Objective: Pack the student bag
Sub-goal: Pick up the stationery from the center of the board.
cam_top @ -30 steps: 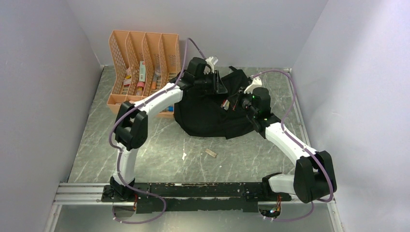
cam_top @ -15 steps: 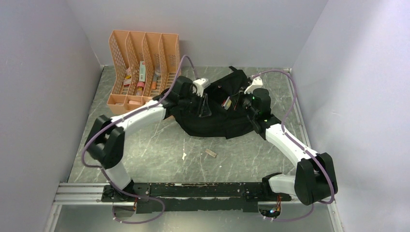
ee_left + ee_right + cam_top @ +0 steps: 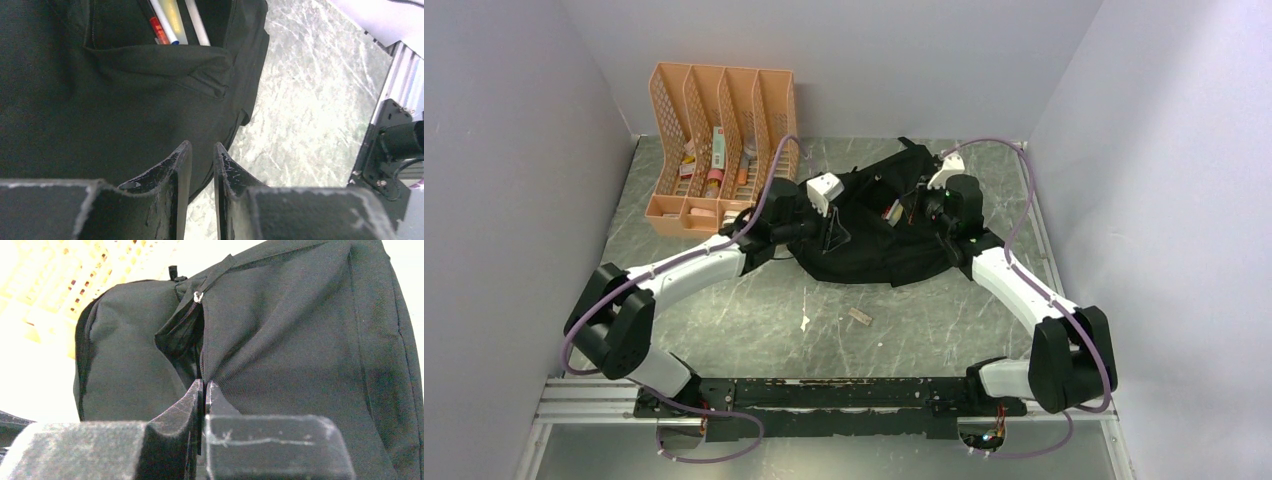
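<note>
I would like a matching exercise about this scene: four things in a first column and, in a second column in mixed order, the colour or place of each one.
Column one:
1. backpack
2. file rack
3. pens
4. right claw

Column two:
A. orange
B. inside a backpack pocket
C. closed on backpack fabric
D. black

Pairs: 1-D, 2-A, 3-B, 4-C.

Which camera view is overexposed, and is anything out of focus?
Right wrist view: the organizer behind the student bag is blown out to pale yellow. Left wrist view: the left tool looks soft near the lens. Top external view: evenly lit, sharp.
</note>
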Motion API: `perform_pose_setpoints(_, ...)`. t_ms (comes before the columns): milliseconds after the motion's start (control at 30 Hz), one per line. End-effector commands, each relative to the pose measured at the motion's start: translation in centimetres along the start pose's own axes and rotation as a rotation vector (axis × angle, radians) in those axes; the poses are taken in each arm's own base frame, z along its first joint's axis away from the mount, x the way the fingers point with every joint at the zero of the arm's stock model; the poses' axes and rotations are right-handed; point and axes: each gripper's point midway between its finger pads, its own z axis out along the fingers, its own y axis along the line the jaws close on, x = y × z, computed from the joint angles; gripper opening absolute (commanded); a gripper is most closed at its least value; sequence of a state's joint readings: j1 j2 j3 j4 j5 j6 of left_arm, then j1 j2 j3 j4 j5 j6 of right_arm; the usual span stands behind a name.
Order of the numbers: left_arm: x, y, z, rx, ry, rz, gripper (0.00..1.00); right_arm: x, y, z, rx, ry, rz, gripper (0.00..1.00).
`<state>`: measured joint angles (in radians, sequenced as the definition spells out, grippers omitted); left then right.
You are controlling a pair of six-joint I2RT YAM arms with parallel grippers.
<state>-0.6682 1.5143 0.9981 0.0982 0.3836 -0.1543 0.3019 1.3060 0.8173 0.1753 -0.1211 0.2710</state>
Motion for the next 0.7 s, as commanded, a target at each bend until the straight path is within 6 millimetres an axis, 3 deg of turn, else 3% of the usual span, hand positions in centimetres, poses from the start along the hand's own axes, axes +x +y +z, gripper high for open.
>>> perform_pose_setpoints(0, -1.9, 0.5, -0.7, -0.019, -0.147, 0.138, 0.28, -1.1, -0.1, 0.3, -0.005, -0.021, -0.032, 0.0)
perform_pose_setpoints(267, -1.9, -0.2, -0.7, 0.035, -0.157, 0.224, 0.28, -1.9, -1.1, -0.8, 0.056, -0.087, -0.038, 0.0)
perform_pose_setpoints(400, -0.9, 0.3, -0.1, 0.038, -0.128, 0.261, 0.28, -2.0, -1.1, -0.4, 0.047, -0.075, -0.057, 0.0)
perform_pose_setpoints(500, 0.2, 0.7, 0.4, 0.043, -0.085, 0.297, 0.27, -1.8, -0.8, -0.2, 0.029, -0.064, -0.06, 0.07)
perform_pose_setpoints(567, 0.8, 0.2, 0.3, 0.08, -0.07, 0.336, 0.27, -1.6, -0.6, -0.2, 0.021, -0.052, -0.052, 0.0)
perform_pose_setpoints(667, 1.6, -1.1, -0.2, 0.171, -0.057, 0.421, 0.26, -1.4, -0.5, -0.4, 0.013, -0.051, -0.041, 0.0)
